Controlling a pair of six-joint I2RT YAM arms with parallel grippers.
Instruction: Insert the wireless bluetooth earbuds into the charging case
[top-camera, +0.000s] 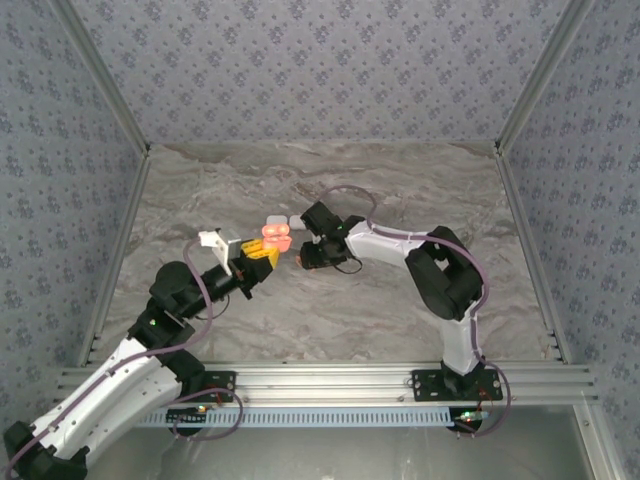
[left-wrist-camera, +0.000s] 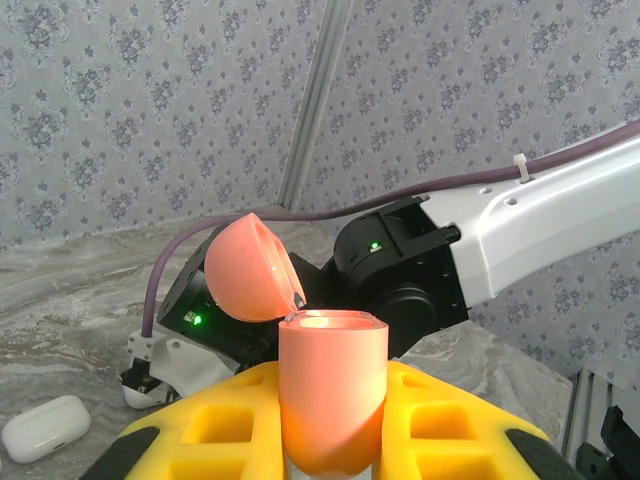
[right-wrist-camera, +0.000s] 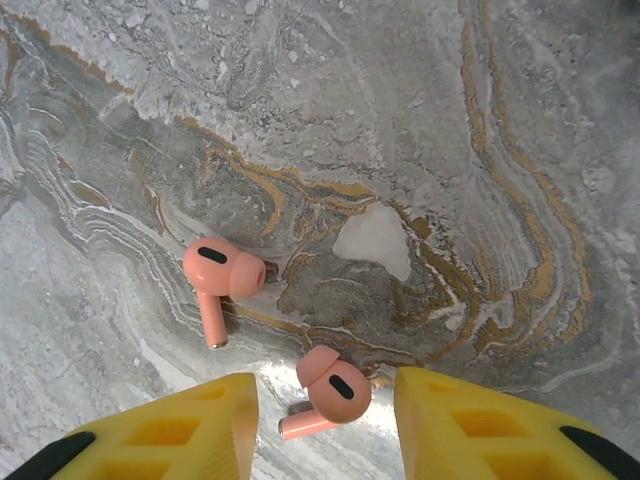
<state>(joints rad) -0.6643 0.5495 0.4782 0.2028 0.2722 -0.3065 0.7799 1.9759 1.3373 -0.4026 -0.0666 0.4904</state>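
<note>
Yellow jaws of the left gripper (left-wrist-camera: 330, 405) sit in the near foreground of the left wrist view, clamped on the lower body of a coral charging case (left-wrist-camera: 330, 365) held upright. Its hinged lid (left-wrist-camera: 248, 268) stands open, tipped back to the left. The interior of the case can only just be seen from this angle. Behind the case, the right arm (left-wrist-camera: 540, 220) crosses from the right, with a green indicator lit on its black wrist housing. A closed white charging case (left-wrist-camera: 45, 428) lies on the surface (left-wrist-camera: 60, 300) at the near left.

Right wrist view: the right gripper (right-wrist-camera: 325, 395) points down at the marbled surface, its yellow jaws apart. Two coral earbuds lie loose on the surface, outside the coral case. One earbud (right-wrist-camera: 222, 272) lies beyond the left jaw, stem toward the jaws. The other earbud (right-wrist-camera: 333, 385) lies in the gap between the jaws, touching neither, stem pointing left.

Top external view: the two grippers meet near the middle of the surface, with the coral case just left of the right gripper.
</note>
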